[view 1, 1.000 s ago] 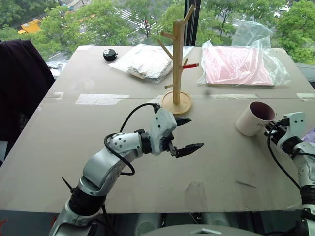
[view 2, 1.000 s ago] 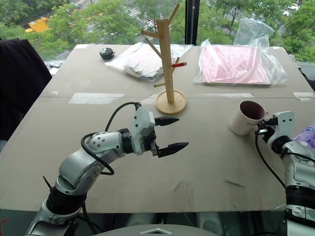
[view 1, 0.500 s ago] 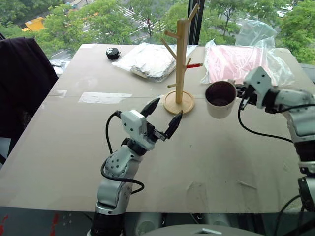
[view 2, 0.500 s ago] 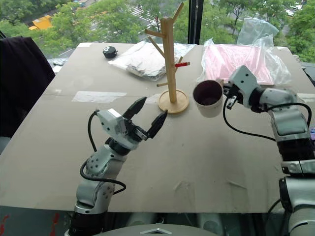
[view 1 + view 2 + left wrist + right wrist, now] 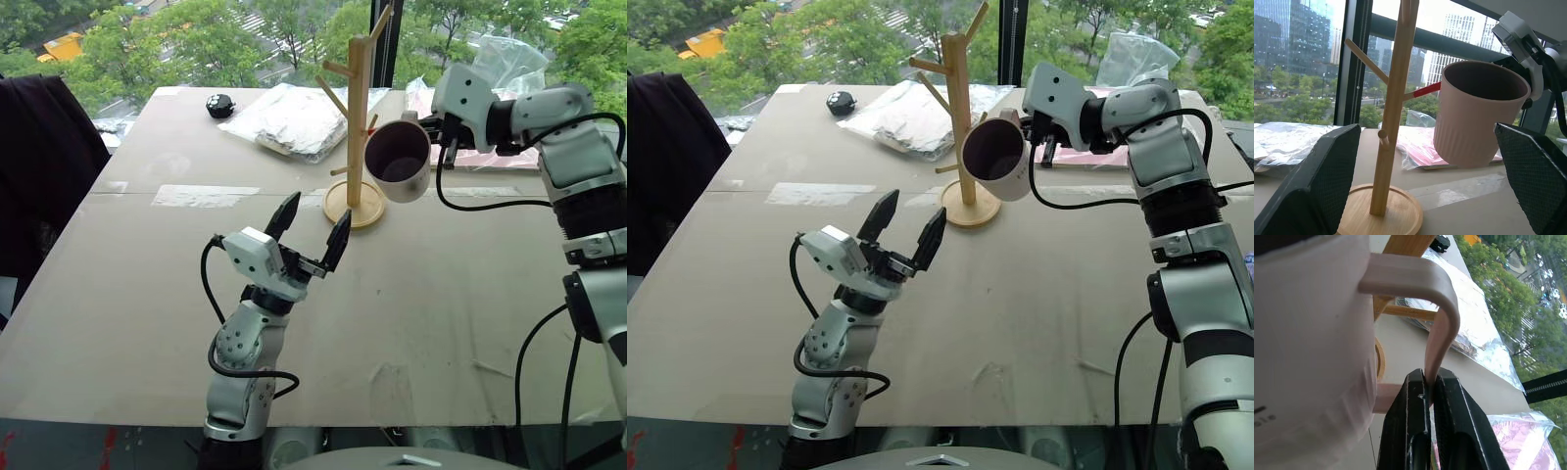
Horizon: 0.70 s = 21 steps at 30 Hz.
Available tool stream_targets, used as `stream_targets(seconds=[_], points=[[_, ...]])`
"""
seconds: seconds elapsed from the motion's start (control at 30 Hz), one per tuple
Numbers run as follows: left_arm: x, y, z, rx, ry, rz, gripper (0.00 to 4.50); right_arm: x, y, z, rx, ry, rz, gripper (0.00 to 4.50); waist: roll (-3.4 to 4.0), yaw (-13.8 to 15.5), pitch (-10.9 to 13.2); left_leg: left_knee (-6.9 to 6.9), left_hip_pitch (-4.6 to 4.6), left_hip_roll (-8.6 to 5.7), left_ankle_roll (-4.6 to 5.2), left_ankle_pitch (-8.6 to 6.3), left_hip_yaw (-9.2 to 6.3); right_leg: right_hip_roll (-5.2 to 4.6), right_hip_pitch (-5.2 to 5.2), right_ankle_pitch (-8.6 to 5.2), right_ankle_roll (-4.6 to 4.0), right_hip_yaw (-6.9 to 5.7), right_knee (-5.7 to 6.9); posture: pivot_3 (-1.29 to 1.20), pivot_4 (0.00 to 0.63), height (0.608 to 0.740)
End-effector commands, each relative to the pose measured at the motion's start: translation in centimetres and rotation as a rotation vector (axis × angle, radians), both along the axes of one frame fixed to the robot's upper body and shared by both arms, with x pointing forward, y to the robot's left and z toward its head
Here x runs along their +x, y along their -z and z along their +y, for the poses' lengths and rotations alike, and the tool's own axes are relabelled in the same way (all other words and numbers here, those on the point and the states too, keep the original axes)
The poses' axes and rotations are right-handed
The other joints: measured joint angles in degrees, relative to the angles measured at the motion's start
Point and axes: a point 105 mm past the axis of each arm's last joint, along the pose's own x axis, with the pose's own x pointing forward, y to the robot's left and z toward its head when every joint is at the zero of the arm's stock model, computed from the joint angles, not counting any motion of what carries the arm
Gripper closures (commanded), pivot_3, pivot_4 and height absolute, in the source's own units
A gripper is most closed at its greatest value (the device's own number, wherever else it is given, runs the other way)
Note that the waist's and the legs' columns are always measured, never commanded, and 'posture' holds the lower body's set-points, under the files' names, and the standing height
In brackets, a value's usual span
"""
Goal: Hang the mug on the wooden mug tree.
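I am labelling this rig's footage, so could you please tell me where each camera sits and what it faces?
Head stereo pair: looks forward and down over the table; both arms show, the right gripper holding the mug.
Left wrist: looks between the left gripper's open fingers at the wooden mug tree.
Right wrist: looks along shut fingers pinching the mug's handle.
Shared: mug and tree.
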Motion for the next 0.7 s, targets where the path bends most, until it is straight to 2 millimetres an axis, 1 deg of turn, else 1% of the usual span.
stream_targets(seconds=[0.03,0.13,0.2,0.23,0.27,0.3,0.33,0.37,0.4,0.47,0.5,0.6,0.67,0.7], points=[[-0.4,-1.0,-0.4,0.008,0.015,-0.057,0.00,-0.5,-2.4,1.4,-0.018,-0.052,-0.089,4.45,0.00,-0.01,0.00,0.00,0.00,0.00,0.00,0.00,-0.02,0.00,0.00,0.00,0.00,-0.02,0.01,0.00,0.150,0.740],[-0.4,-0.9,-0.6,0.010,0.021,-0.056,0.00,-0.2,-2.4,1.9,-0.048,-0.051,-0.111,4.45,0.00,0.03,0.00,0.00,-0.01,0.01,0.00,0.00,-0.04,-0.01,0.00,-0.02,-0.03,-0.05,0.01,0.00,0.150,0.740],[-0.4,-0.8,-0.7,0.010,0.024,-0.053,0.00,-0.1,-2.6,2.4,-0.056,-0.051,-0.126,3.90,0.00,-0.02,0.00,0.00,-0.01,0.00,0.00,0.00,-0.02,-0.02,0.00,-0.02,-0.04,-0.04,0.00,0.00,0.150,0.740],[-0.4,-0.8,-0.8,0.011,0.026,-0.052,0.00,0.0,-2.8,2.7,-0.052,-0.049,-0.134,3.56,0.00,-0.05,0.00,0.00,0.00,0.00,-0.01,0.00,0.00,-0.02,0.00,-0.02,-0.04,-0.03,0.00,0.00,0.150,0.740],[-0.4,-0.8,-0.8,0.011,0.027,-0.051,0.00,0.1,-2.9,2.9,-0.048,-0.048,-0.139,3.03,0.01,-0.05,0.00,0.00,0.00,0.00,-0.01,0.00,0.00,-0.03,-0.01,-0.02,-0.05,-0.03,0.00,0.00,0.150,0.740],[-0.4,-0.7,-0.8,0.012,0.029,-0.050,0.00,0.1,-3.0,3.0,-0.044,-0.047,-0.143,2.64,0.01,-0.06,0.01,0.00,0.00,0.00,-0.01,0.00,0.00,-0.03,-0.01,-0.02,-0.05,-0.03,0.00,0.00,0.150,0.740],[-0.3,-0.7,-0.8,0.013,0.029,-0.050,0.00,0.2,-3.2,3.1,-0.037,-0.042,-0.146,2.10,0.01,-0.06,0.01,-0.01,-0.01,0.00,-0.01,0.01,-0.01,-0.03,-0.02,-0.02,-0.05,-0.03,0.01,0.00,0.150,0.740],[-0.3,-0.7,-0.9,0.014,0.030,-0.050,0.00,0.3,-3.5,3.1,-0.020,-0.026,-0.152,1.85,0.01,-0.06,0.01,-0.01,-0.01,0.01,-0.02,0.01,-0.02,-0.03,-0.02,-0.02,-0.05,-0.05,0.01,0.00,0.150,0.740],[-0.3,-0.8,-0.9,0.014,0.030,-0.050,0.00,0.5,-3.7,3.0,-0.006,-0.009,-0.157,1.20,0.01,-0.06,0.01,-0.01,-0.01,0.01,-0.02,0.00,-0.02,-0.03,-0.02,-0.02,-0.05,-0.05,0.01,0.00,0.150,0.740],[-0.4,-0.8,-0.9,0.016,0.031,-0.050,0.00,0.8,-4.1,2.5,0.025,0.023,-0.163,0.52,0.01,-0.06,0.01,-0.01,-0.01,0.01,-0.02,0.00,-0.02,-0.03,-0.02,-0.04,-0.07,-0.05,0.01,0.00,0.150,0.740],[-0.4,-0.7,-0.9,0.017,0.032,-0.050,0.00,0.9,-4.1,2.3,0.036,0.033,-0.164,0.03,0.01,-0.02,0.01,-0.01,-0.01,0.01,-0.02,0.00,-0.02,-0.04,-0.02,-0.10,-0.18,-0.05,0.01,0.00,0.150,0.740],[-0.5,-0.6,-0.8,0.025,0.030,-0.044,0.00,0.9,-3.9,0.7,0.101,0.073,-0.128,0.03,0.01,0.09,0.01,-0.01,-0.03,0.00,-0.02,0.00,-0.02,-0.07,-0.02,-0.11,-0.20,-0.06,0.01,0.00,0.150,0.740],[-0.6,-0.3,-0.6,0.040,0.025,-0.029,0.00,0.5,-3.0,-0.6,0.177,0.092,-0.060,0.03,0.00,0.31,0.00,-0.01,-0.06,-0.01,-0.01,0.00,-0.05,-0.10,-0.02,-0.11,-0.20,-0.09,-0.01,0.00,0.150,0.740],[-0.6,0.1,-0.5,0.062,0.023,-0.016,0.00,0.0,-2.3,-1.2,0.217,0.083,-0.021,0.03,0.00,0.44,0.00,-0.01,-0.07,-0.01,-0.01,0.00,-0.07,-0.11,-0.01,-0.11,-0.19,-0.11,-0.03,0.00,0.150,0.740]])
